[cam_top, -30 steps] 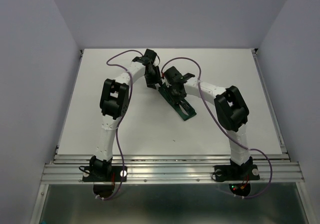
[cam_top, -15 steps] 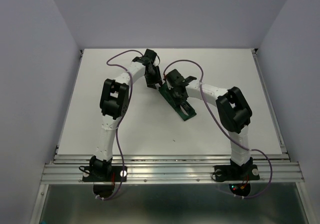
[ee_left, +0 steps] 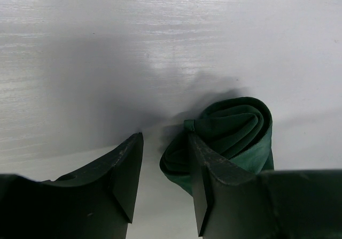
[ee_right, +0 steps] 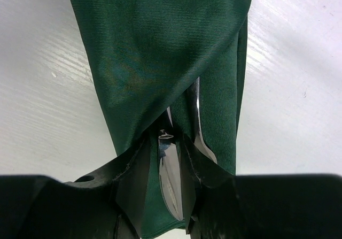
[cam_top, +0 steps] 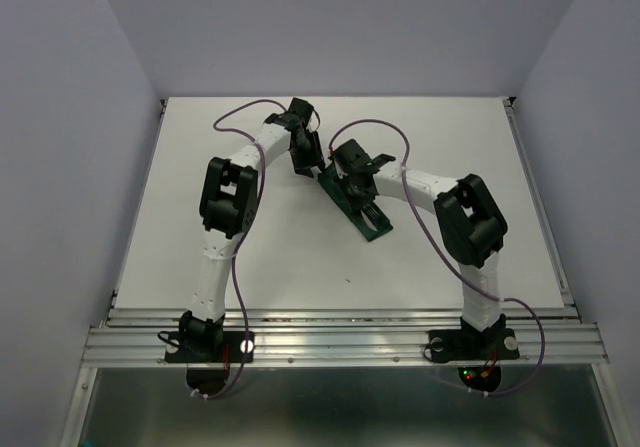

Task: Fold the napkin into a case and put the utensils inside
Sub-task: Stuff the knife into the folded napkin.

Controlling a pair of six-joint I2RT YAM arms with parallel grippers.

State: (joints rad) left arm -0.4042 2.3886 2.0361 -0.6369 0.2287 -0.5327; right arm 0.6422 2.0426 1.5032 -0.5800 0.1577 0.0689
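- The white counter [cam_top: 250,257] lies under both my jaws and runs out well past them on every side.
- The dark green napkin [cam_top: 376,227] rests on the counter as a long, narrow case. It sits directly beneath my right jaws, and its far end reaches up beside my left jaws.
- Ahead of my right jaws the cloth [ee_right: 160,52] stretches away, one layer crossing slantwise over another. The edge of that fold comes down right at my fingertips.
- My left jaws are released, with bare counter and a bit of the napkin between them. The rolled end of the napkin [ee_left: 235,132] bunches on both sides of the right-hand finger [ee_left: 214,191] and seems to rest against its outer face.
- My right jaws are part open around a slim silver utensil [ee_right: 170,188], which lies flat between the two fingers. Its far end slips under the slanting fold.
- A second utensil [ee_right: 202,140] lies on the cloth just outside my right jaws, beside the right-hand finger [ee_right: 192,164]. It is partly tucked beneath the same fold.
- I cannot tell which piece is the knife and which the fork.
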